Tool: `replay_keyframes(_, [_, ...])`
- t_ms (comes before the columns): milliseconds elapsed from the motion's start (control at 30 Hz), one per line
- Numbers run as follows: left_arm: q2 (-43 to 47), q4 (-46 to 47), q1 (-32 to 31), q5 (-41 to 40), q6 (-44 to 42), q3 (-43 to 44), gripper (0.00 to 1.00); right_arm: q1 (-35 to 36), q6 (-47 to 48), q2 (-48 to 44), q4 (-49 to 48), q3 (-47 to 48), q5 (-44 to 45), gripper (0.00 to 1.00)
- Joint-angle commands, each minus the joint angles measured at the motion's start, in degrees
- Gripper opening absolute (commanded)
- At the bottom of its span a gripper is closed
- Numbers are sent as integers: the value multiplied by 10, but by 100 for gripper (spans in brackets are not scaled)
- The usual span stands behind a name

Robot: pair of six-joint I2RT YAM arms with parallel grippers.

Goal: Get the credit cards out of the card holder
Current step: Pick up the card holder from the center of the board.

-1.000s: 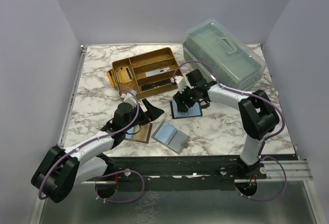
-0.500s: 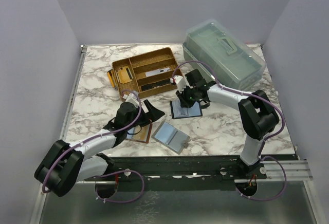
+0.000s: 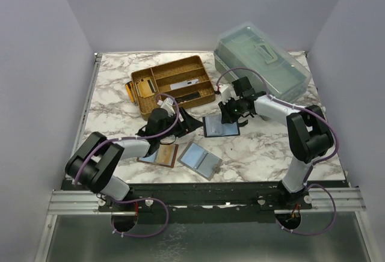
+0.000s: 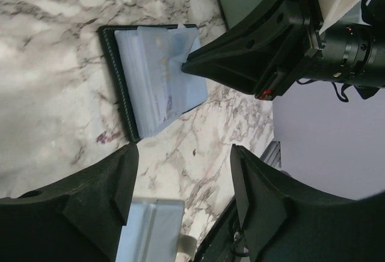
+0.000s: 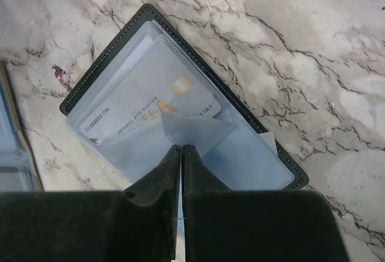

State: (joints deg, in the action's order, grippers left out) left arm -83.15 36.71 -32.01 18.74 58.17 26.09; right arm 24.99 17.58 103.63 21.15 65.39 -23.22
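Marble table with a clear lidded box up at 1 o'clock and a gold tray at 11. Black card holder lying open just right of centre, about 4 o'clock off the tray. Left gripper hovering at the holder's 9 o'clock, fingers spread wide, nothing between them. Right gripper down on the holder from about 1 o'clock, fingers pressed together. Credit cards tucked in the see-through pockets. Pinched in the right fingers: a thin pale flap at the pocket mouth. Card corner or just pocket film? Can't tell. Worth easing up to check before committing. Then slide out along the pocket opening, low and slow, not straight up. Pin the black cover with the left fingers first, otherwise expect the whole holder to lift
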Motion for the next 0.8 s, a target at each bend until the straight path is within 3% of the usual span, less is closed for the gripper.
replay_keyframes(0, [-75, 84, -3, 51, 19, 49, 64, -18, 3, -18, 32, -4, -41, 7])
replay_keyframes(233, [-193, 136, -14, 85, 43, 127, 56, -51, 5, -30, 42, -4, -73, 14])
replay_keyframes(400, [-268, 152, -25, 106, 52, 183, 49, -61, 5, -36, 43, -2, -47, 20])
replay_keyframes(600, [-312, 155, -35, 116, 56, 221, 47, -87, 2, -74, 36, -4, -29, 29])
replay_keyframes(767, [-339, 155, -51, 122, 62, 249, 46, -101, 6, -140, 16, -22, -87, 39])
